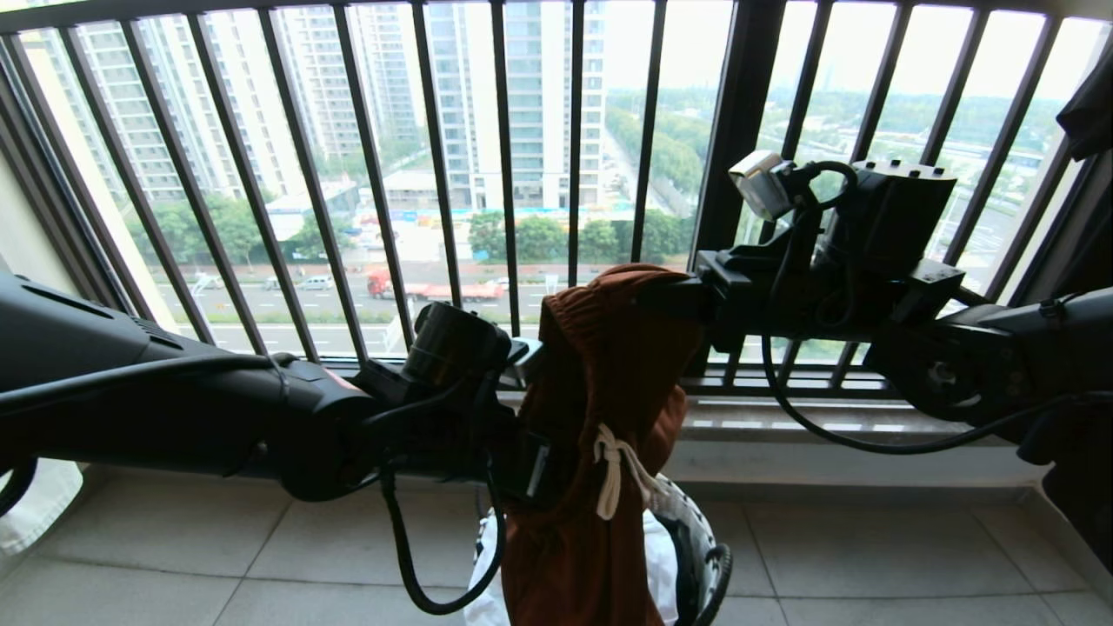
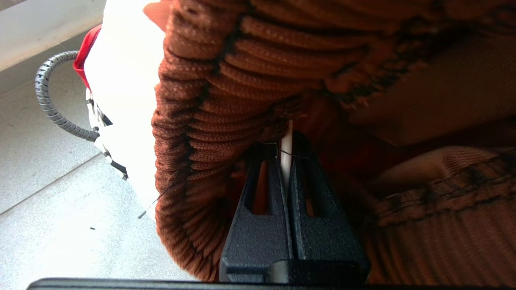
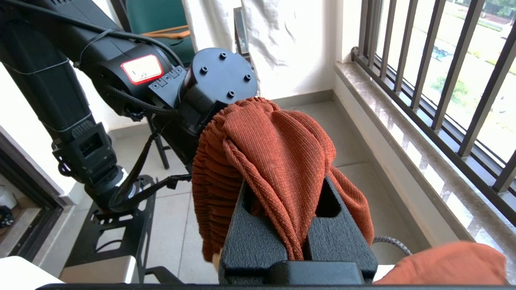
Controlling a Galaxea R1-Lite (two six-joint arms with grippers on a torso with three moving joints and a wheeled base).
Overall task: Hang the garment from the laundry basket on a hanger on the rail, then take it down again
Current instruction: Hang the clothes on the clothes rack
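While both arms reach in front of the black balcony railing, the garment hangs between them, below the railing's top and above the laundry basket. Rust-brown shorts, long axis roughly vertical: bunched ribbed waistband at the top, loose fabric trailing down toward the basket. White drawstring knotted and dangling on the front, about midway down the cloth.

Right gripper is clamped on a fold of the garment at its upper end; right wrist view shows cloth pinched between the two black fingers and spilling over them. In the head view this gripper comes in from the right, level with the railing's lower half, holding the highest point of the shorts.

Left gripper comes in from the left, lower than the right one, just under the railing's bottom bar in the head view. Its fingers are closed nearly together on a thin white strip, with ribbed brown waistband fabric pressed around the tips. Cannot tell whether that strip is drawstring or something else.

Basket sits on the tiled floor directly below the garment, near the railing's base; only part of its rim shows, with white cloth inside. Lower end of the shorts overlaps the basket opening; contact cannot be told.
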